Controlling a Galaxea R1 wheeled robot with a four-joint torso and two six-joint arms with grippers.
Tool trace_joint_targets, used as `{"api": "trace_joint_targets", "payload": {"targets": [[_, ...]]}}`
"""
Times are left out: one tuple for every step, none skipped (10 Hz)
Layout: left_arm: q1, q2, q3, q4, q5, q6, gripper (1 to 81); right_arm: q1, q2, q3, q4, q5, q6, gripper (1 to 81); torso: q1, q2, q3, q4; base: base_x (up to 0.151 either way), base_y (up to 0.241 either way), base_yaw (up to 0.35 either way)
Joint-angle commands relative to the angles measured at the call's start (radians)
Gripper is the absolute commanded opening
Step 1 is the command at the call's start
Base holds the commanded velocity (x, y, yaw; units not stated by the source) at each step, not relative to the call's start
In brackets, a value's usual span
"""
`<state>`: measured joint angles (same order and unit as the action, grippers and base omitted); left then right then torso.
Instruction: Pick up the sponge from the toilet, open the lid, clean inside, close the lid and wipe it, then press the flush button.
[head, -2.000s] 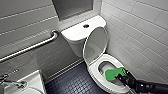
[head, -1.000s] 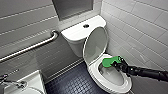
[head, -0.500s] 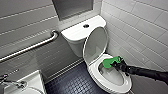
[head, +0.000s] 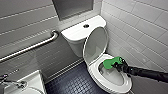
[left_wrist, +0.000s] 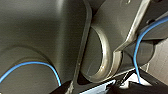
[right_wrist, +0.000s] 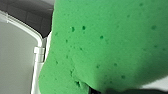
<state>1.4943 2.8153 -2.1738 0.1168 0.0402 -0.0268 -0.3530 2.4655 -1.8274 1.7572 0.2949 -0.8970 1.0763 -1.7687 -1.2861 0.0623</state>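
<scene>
Right now I am reaching my right arm in from the right side of the head view, and my right pincer (head: 117, 66) is clamped on the sponge (head: 109, 63). I am holding the bright green sponge over the open bowl of the toilet (head: 107, 83), at the back of the opening, close to the wall-side rim. Whether the sponge is touching the ceramic inside, I cannot tell. In my right wrist view the sponge (right_wrist: 112, 42) is showing very large, with its small pores plain to see, and the dark of my pincer is peeking out at its edge.

The lid (head: 96, 45) is standing upright, tilted back toward the tank (head: 75, 33), with its inner face turned to the bowl. The white ring seat (head: 96, 75) is lying down on the bowl. The flush button (head: 86, 25) is sitting in the middle of the tank top, well apart from my pincer.

On the other side of the toilet, a metal grab bar (head: 32, 47) is running along the grey tiled wall. A white sink (head: 35, 80) with a chrome tap (head: 8, 81) is sitting in the near corner on my left. The floor (head: 72, 82) between sink and toilet is dark blue and patterned. White tiles (head: 140, 27) are covering the wall just beside my right arm.

As for my left pincer, I cannot tell whether it is apart or together; my left wrist view is giving me my own dark plate and a blue cable (left_wrist: 136, 47).
</scene>
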Motion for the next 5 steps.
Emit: {"api": "trace_joint_targets", "payload": {"targets": [[0.044, -0.003, 0.015, 0.007, 0.092, 0.005, 81.1, 0.002, -0.234, 0.312, -0.085, 0.122, 0.052, 1.0, 0.000, 0.000, 0.000, 0.000, 0.000, 0.000, 0.000], [0.044, -0.003, 0.017, 0.007, 0.092, 0.005, 81.1, -0.021, -0.264, 0.323, -0.085, 0.121, 0.058, 1.0, 0.000, 0.000, 0.000, 0.000, 0.000, 0.000, 0.000], [0.044, -0.003, 0.020, 0.007, 0.092, 0.005, 81.1, -0.042, -0.287, 0.324, -0.085, 0.118, 0.064, 1.0, 0.000, 0.000, 0.000, 0.000, 0.000, 0.000, 0.000], [0.044, -0.002, 0.022, 0.007, 0.092, 0.005, 81.1, -0.068, -0.314, 0.337, -0.091, 0.115, 0.081, 1.0, 0.000, 0.000, 0.000, 0.000, 0.000, 0.000, 0.000], [0.044, -0.002, 0.022, 0.007, 0.092, 0.005, 81.1, -0.091, -0.331, 0.343, -0.097, 0.115, 0.092, 1.0, 0.000, 0.000, 0.000, 0.000, 0.000, 0.000, 0.000]]}}
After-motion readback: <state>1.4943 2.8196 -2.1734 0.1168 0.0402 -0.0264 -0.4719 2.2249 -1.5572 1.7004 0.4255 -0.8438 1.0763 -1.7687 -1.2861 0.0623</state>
